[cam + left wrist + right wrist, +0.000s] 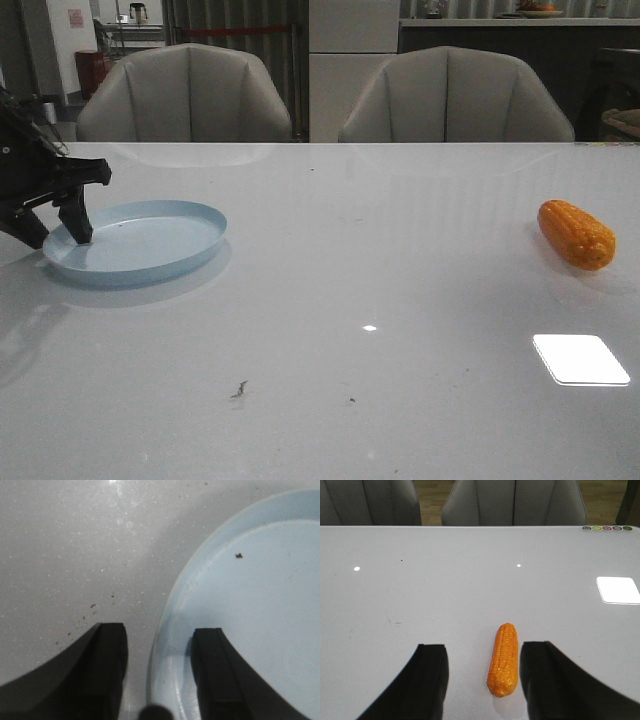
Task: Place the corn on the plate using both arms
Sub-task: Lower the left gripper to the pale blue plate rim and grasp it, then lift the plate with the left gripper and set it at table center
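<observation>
The plate's rim is straddled by the wide-spread left hand, while the corn is ungripped, well beyond the wide-spread right hand

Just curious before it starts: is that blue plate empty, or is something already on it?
Empty of food: the plate holds only a tiny dark speck, and the corn lies far off on the table.

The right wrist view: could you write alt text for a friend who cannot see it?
An orange corn cob lies on a pale grey table, seen between the two black fingers of the open right end effector but not gripped. Grey chairs stand beyond the far edge.
</observation>
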{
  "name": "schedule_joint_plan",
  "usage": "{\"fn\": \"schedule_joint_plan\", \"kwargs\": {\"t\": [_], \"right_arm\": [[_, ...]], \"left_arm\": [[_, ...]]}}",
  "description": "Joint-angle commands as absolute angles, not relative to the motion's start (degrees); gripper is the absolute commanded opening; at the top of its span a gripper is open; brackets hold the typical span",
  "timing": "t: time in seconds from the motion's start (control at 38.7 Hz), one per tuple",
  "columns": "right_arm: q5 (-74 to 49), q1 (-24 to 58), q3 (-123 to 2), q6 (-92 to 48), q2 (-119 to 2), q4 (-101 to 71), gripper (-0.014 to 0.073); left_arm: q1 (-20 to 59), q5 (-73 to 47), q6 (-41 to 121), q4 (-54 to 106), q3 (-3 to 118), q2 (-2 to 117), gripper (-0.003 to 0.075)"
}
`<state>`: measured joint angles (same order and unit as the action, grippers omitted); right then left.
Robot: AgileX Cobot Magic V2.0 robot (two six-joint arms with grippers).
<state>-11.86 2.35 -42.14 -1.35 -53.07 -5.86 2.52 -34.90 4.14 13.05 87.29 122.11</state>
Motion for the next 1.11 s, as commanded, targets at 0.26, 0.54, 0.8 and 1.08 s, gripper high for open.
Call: {"fn": "schedule_joint_plan", "kwargs": {"t": [0.26,0.54,0.8,1.08], "right_arm": [[-6.9,2.0,-44.2,-1.4,-52.6,-5.5,0.0445],[-6.9,2.0,-44.2,-1.4,-52.6,-5.5,0.0445],[-6.9,2.0,-44.2,-1.4,-52.6,-5.5,0.0445],[-6.9,2.0,-44.2,-1.4,-52.6,-5.5,0.0445]], "left_arm": [[2.4,-34.3,3.7,17.1,94.9,119.1,0.0103],[4.2,-38.5,3.7,40.2,110.7,119.1,0.0103],[11.6,-38.9,3.7,38.9,111.0,119.8,0.0103],[17.3,-42.3,3.7,35.2,110.7,123.9,0.0103]]}}
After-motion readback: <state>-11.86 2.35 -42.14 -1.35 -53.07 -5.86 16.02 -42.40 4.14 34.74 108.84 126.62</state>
